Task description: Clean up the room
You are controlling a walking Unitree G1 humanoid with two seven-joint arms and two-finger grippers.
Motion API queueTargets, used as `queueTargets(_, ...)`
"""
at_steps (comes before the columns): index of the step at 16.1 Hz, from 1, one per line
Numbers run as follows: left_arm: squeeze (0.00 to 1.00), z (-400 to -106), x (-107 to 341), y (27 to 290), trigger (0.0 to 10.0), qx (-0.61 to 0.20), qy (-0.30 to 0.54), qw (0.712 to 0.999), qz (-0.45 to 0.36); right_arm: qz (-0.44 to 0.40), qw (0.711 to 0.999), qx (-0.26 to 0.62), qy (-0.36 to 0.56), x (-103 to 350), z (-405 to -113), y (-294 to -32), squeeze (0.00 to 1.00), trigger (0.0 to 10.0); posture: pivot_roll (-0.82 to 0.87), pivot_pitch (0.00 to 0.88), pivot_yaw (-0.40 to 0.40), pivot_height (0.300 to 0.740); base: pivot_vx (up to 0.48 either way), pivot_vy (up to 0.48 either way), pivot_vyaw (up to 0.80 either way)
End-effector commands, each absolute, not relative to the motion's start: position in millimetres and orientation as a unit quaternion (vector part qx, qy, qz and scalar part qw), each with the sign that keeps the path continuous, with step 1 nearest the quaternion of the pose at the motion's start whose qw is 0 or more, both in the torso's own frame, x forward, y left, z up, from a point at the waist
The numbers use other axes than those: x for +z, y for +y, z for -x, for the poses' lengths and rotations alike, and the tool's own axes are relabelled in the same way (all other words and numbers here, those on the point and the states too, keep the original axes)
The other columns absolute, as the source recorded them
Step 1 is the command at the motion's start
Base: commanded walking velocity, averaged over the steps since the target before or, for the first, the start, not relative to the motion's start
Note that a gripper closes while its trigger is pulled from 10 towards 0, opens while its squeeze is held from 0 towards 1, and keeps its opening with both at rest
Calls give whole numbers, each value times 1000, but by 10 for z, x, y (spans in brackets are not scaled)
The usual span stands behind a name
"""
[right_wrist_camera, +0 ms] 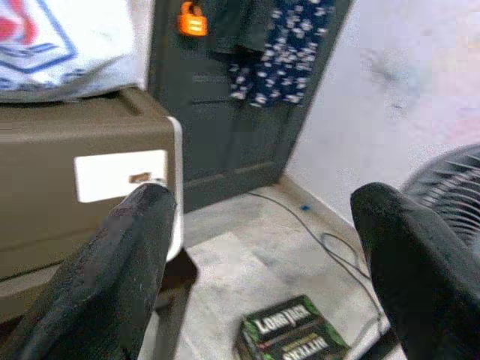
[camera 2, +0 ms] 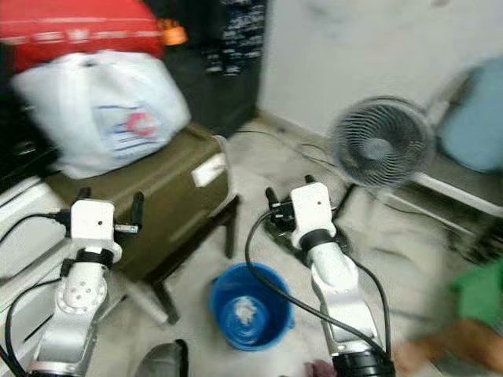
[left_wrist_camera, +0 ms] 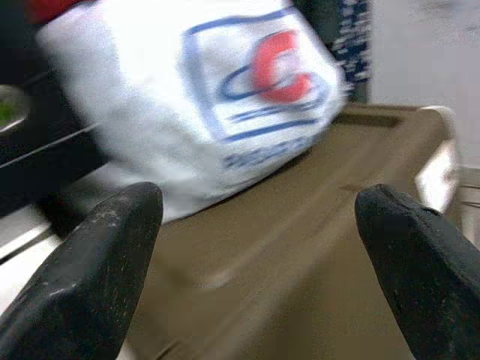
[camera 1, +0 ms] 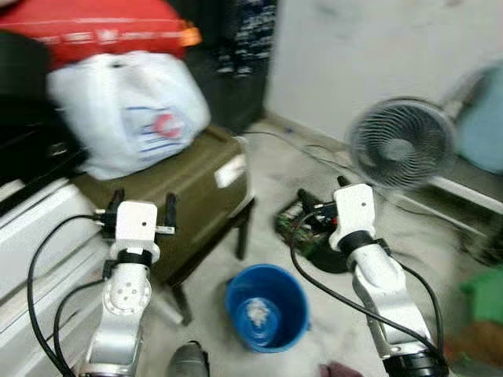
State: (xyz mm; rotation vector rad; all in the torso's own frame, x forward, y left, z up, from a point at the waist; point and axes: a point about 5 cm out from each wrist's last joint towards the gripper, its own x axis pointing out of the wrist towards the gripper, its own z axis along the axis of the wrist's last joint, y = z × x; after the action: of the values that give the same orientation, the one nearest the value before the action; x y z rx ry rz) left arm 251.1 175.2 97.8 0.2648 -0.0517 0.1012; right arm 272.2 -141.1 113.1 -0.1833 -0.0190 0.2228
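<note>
The likeliest thing to tidy is the green carton [right_wrist_camera: 289, 334] printed "LongJack", lying on the floor at the lower middle of the right wrist view; in the left eye view it sits at centre right, just behind the right claw [camera 1: 321, 196] and close to the base of the fan [camera 1: 402, 143]. The blue bucket [camera 1: 267, 306] stands at the lower centre of that frame, on the floor between the two arms, with something pale crumpled in its bottom.

I judge the step in hand to be an approach. The head views are blurred, so it would be wise to settle the body before reaching. The right claw is spread wide and empty, above and short of the carton; it should come down over the carton's narrower side, clear of the black cable on the floor beside it.

The left claw [camera 1: 144, 210] is likewise open and holding nothing, at the lower left, in front of the olive-brown case [camera 1: 200, 200] on its stool.

The right wrist view gives the carton's lettering and an orange padlock [right_wrist_camera: 192, 20] on the dark door, neither legible from the head. The left wrist view shows the white printed bag [left_wrist_camera: 202, 97] resting on the case top.
</note>
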Motion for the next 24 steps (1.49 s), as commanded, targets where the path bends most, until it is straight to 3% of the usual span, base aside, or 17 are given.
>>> queueTargets(1, 0, -2488, 952, 1781, 10000, 65, -18, 989, -133, 94, 989, 111, -9, 1127, -2710, -1431, 0, 10000, -42, 0, -61, 740, 0, 0, 800)
queueTargets(8, 0, -2492, 942, 1621, 10000, 24, -24, 993, -116, 102, 988, 111, -22, 1167, -2773, -1435, 0, 10000, -62, 0, -54, 740, 0, 0, 800)
queueTargets(18, 0, -2349, 1005, 1703, 10000, 40, -37, 988, -143, 91, 989, 115, -18, 1140, -2715, -1429, 0, 10000, -58, 0, -50, 740, 0, 0, 800)
queueTargets(24, 0, -2400, 1013, 1693, 10000, 11, -34, 988, -153, 76, 991, 104, -17, 1101, -2686, -1388, 0, 10000, -58, 0, -9, 740, 0, 0, 800)
